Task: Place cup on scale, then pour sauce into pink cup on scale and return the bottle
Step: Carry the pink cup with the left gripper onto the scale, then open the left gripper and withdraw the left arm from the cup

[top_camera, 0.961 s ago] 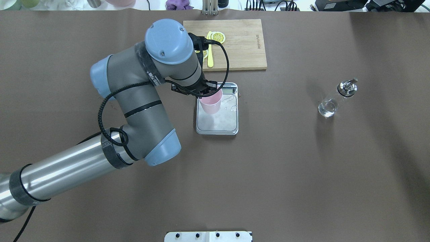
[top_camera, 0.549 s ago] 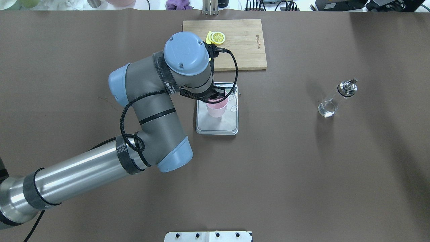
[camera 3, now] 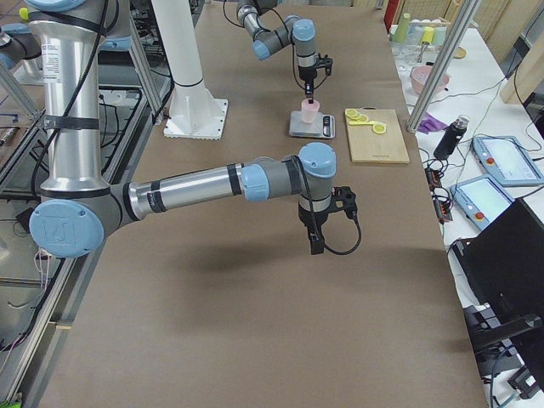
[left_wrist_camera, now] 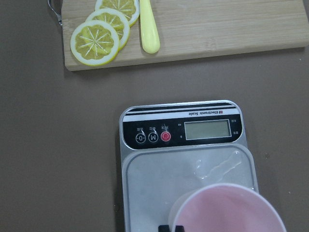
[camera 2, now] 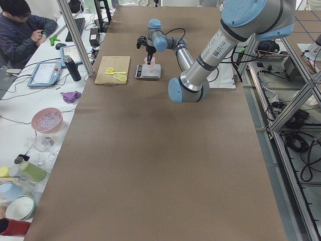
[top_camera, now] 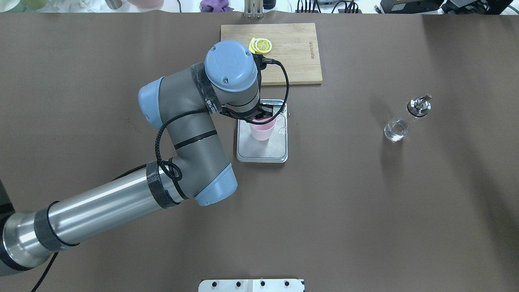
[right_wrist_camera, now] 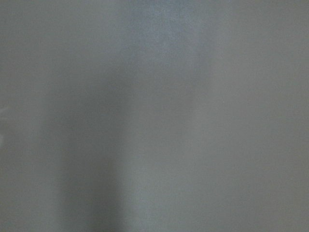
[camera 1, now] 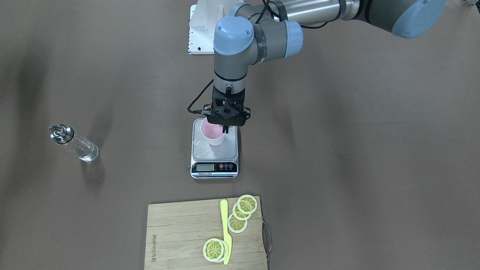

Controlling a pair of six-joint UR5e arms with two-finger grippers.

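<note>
The pink cup (top_camera: pixel 262 130) is on or just above the silver platform of the scale (top_camera: pixel 263 152); I cannot tell if it rests there. My left gripper (camera 1: pixel 225 128) is shut on the cup's rim from above, one finger inside the cup (camera 1: pixel 213 135). The left wrist view shows the cup's rim (left_wrist_camera: pixel 227 208) over the scale (left_wrist_camera: pixel 181 133), whose display is blank. The glass bottle (top_camera: pixel 405 119) with its silver spout stands alone far to the right, and also shows in the front view (camera 1: pixel 75 144). My right gripper (camera 3: pixel 314 242) hangs over bare table, and I cannot tell if it is open or shut.
A wooden cutting board (top_camera: pixel 292 52) with lemon slices (camera 1: pixel 243 210) and a yellow knife (camera 1: pixel 225 228) lies just beyond the scale. Drops of liquid (top_camera: pixel 282 130) sit on the platform beside the cup. The right wrist view is a grey blur.
My left arm has carried the cup to the right, from the platform's left edge towards its middle. The last half second brought only a small shift. The bottle has not moved.
</note>
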